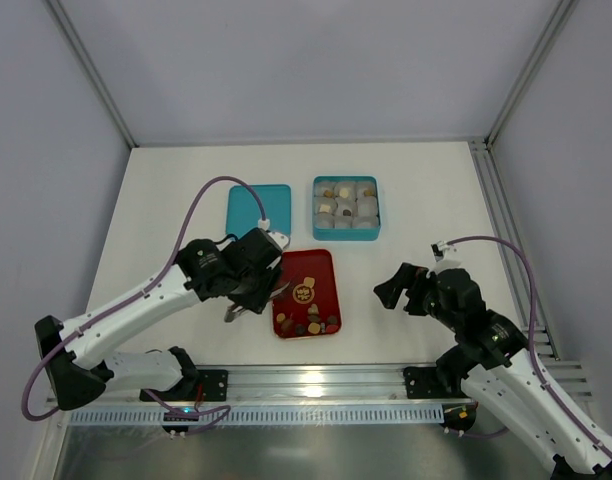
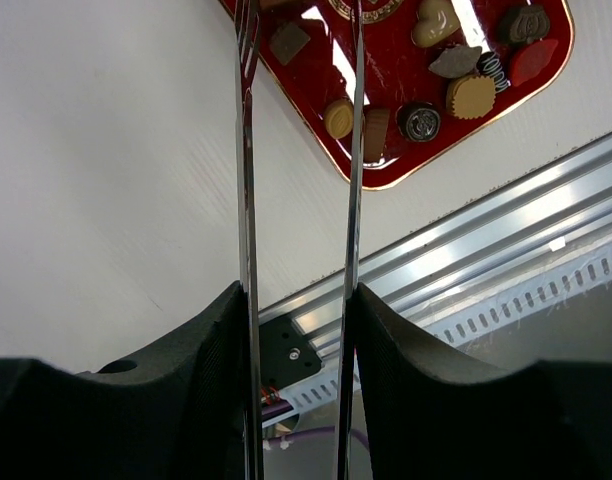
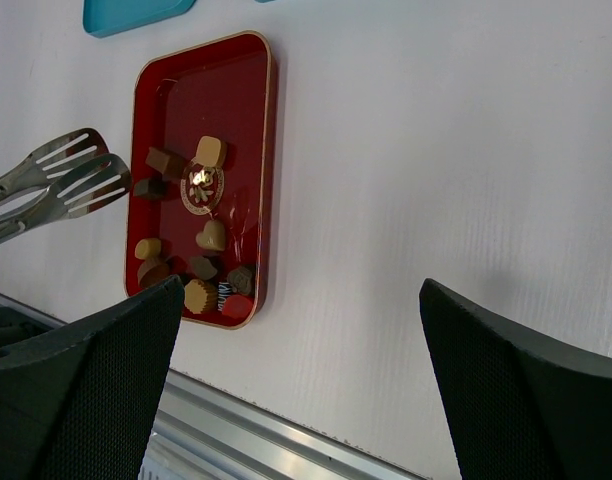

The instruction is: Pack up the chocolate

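— Top view?
— The left gripper is clamped on metal tongs whose tips sit at the left edge of the red tray. The chocolate lies mostly at the tray's near end. The right gripper hangs wide open over the white table, right of the tray.
— Left wrist?
— One blade is over the table, the other over the tray's corner.
— Right wrist?
— The table runs wide beyond the tray's gold rim.
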You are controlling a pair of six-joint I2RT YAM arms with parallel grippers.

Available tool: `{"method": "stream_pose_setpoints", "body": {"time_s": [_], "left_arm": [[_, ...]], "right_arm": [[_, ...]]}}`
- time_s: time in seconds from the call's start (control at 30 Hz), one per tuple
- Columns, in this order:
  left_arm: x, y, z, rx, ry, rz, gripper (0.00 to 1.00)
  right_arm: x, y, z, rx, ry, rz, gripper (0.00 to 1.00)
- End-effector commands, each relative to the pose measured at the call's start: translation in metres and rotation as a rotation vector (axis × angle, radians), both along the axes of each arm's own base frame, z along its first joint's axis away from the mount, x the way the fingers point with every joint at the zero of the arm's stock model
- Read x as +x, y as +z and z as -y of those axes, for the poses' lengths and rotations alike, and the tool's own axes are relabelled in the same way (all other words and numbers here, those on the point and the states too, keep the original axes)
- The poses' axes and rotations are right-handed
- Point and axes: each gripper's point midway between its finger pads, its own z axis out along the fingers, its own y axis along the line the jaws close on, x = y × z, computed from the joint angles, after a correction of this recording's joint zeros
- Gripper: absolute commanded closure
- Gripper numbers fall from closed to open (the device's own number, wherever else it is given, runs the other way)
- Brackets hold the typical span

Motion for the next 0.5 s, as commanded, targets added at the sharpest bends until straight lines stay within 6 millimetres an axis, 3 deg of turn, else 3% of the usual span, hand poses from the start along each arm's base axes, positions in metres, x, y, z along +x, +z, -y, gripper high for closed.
{"method": "stream_pose_setpoints", "body": {"time_s": [0.0, 0.47], "left_arm": [[-0.008, 0.001, -0.007, 0.014, -0.016, -0.006, 0.54], [-0.009, -0.013, -0.006, 0.093, -0.064, -0.041, 0.55]], "right_arm": [[0.004, 0.006, -0.004, 0.032, 0.001, 0.027, 0.0], [0.002, 0.002, -0.004, 0.03, 0.003, 0.021, 0.0]]}}
